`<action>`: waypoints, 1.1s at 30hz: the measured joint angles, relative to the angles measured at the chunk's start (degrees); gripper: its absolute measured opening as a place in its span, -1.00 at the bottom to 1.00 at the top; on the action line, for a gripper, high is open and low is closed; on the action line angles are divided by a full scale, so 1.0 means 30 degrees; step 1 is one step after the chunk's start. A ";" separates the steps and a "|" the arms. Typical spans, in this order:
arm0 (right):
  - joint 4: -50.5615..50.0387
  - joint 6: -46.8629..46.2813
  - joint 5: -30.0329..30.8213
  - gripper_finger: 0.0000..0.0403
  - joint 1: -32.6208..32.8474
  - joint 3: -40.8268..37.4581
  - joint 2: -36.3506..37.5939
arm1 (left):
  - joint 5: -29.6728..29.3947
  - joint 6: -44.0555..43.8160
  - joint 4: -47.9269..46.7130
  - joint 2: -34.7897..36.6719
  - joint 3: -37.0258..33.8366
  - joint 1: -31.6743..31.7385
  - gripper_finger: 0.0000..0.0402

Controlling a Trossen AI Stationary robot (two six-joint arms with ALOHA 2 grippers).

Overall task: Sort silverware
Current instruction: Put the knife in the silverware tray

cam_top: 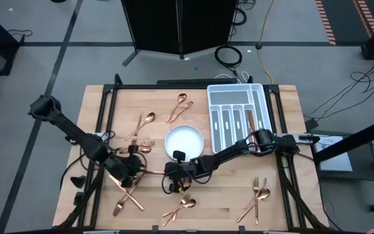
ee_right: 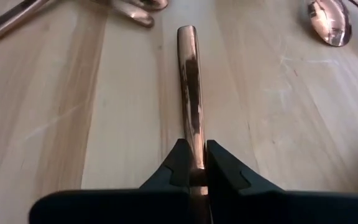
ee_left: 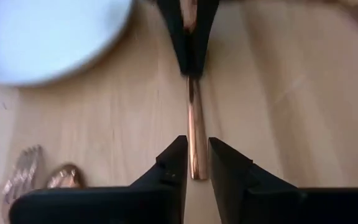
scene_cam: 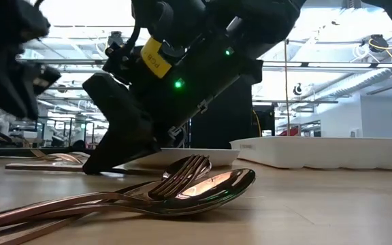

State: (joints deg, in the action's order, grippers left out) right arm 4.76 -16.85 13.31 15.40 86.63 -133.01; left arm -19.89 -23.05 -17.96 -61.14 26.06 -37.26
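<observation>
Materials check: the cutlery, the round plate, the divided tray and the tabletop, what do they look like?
Cutlery: likely metal, polished copper tone, with mirror reflections. Plate: glossy white, ceramic or plastic; cannot tell. Tray: white, probably moulded plastic, matte. Tabletop: pale wood with visible grain and plank seams.
</observation>
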 joint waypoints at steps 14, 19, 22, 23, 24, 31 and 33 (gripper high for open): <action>-0.0500 0.2780 -0.0123 -0.97 -0.0709 -0.0035 0.2518 | -0.1529 0.1297 -0.0703 0.6415 -0.0068 0.0000 -0.68; -0.4014 0.4715 -0.0067 -0.97 -0.1213 -0.0013 0.4914 | -0.1533 0.1290 -0.0679 0.6835 -0.0791 0.0000 -0.68; -0.6777 0.5817 -0.0071 -0.97 -0.1718 0.0002 0.6644 | -0.1534 0.1304 -0.0504 0.6838 -0.1048 0.0000 -0.68; -0.7826 0.6016 -0.0157 -0.97 -0.1904 0.0002 0.7258 | -0.1533 0.1309 -0.0515 0.6838 -0.1064 0.0000 -0.68; -0.8928 0.6199 -0.0314 -0.97 -0.2115 0.0002 0.7838 | -0.1540 0.1345 -0.0447 0.6838 -0.1064 0.0000 -0.68; -1.5888 0.8145 -0.1565 -0.97 -0.3815 0.0016 1.1624 | -0.2387 0.4007 0.1249 0.6890 -0.1064 0.0005 -0.68; -1.7606 0.8340 -0.2049 -0.97 -0.4557 0.0031 1.2539 | -0.3274 0.4994 0.1777 0.6918 -0.1064 0.0015 -0.68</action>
State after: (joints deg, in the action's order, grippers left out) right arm -48.05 8.17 7.16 1.73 86.72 -95.39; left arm -29.71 -8.07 -12.62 -40.38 22.87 -37.21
